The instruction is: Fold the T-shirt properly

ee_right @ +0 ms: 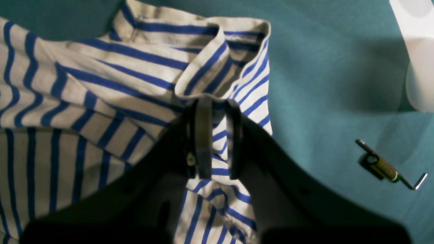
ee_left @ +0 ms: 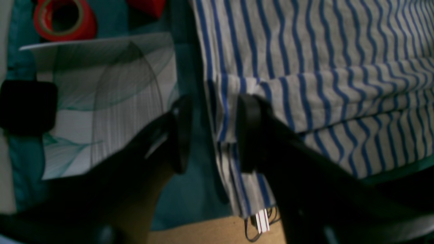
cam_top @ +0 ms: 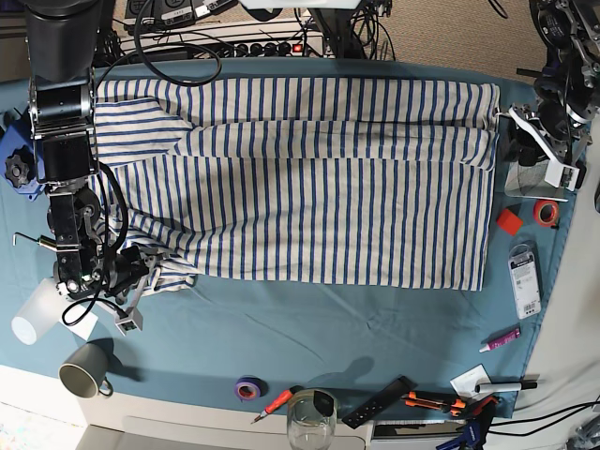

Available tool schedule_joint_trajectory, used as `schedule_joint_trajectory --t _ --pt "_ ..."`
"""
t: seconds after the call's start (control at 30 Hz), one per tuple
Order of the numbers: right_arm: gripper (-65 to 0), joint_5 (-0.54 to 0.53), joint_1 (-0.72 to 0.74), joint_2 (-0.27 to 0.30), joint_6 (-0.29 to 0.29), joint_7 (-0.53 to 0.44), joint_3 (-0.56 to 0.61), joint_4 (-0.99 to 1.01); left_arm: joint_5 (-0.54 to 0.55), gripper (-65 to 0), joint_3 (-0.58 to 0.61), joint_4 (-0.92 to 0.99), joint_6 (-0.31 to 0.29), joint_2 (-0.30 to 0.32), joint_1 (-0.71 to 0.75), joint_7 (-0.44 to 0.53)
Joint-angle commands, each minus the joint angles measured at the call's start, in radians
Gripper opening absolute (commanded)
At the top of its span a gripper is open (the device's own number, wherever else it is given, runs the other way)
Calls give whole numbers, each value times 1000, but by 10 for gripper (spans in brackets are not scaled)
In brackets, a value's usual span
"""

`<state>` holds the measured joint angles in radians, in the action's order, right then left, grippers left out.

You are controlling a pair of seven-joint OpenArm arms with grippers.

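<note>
Our right gripper (ee_right: 217, 139) pinches a sleeve fold of the T-shirt (cam_top: 309, 187), spread across the teal cloth (cam_top: 309, 328); our left gripper (ee_left: 212, 135) gapes, straddling the hem. Loosening now could spill the fold

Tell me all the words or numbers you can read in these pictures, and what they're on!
None can be read.
The packet beside the T-shirt has print, but it's too small.
The red tape roll has a label inside, too blurred.
The small metal object on the teal cloth shows no readable lettering.
</note>
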<state>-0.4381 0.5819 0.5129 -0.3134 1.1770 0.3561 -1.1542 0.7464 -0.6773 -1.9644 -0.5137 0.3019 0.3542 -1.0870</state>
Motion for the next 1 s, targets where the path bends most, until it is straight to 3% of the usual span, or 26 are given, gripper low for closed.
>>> schedule_joint_trajectory --t 0.0,0.07,0.17,0.4,0.57,0.7,0.97 --pt "-568 5 33 16 0 -18 -11 -16 18 -420 -6 -17 0 14 -3 25" --pt "-570 6 33 16 2 -24 -11 -16 18 -420 -6 -17 0 14 -3 31" --pt "-650 30 33 16 9 -29 -11 -16 18 -420 -6 -17 0 14 -3 34" --pt "-650 151 41 19 105 -93 -11 -18 18 -420 -6 -17 0 14 -5 34" --pt "-650 168 47 31 111 -104 -11 -19 18 -420 -6 -17 0 14 -5 50" --pt "-650 274 47 58 208 -133 -21 -19 44 -420 -6 -17 0 14 -11 84" --pt "-650 262 47 85 210 -151 -103 -18 22 -420 14 -12 -1 14 -113 74"
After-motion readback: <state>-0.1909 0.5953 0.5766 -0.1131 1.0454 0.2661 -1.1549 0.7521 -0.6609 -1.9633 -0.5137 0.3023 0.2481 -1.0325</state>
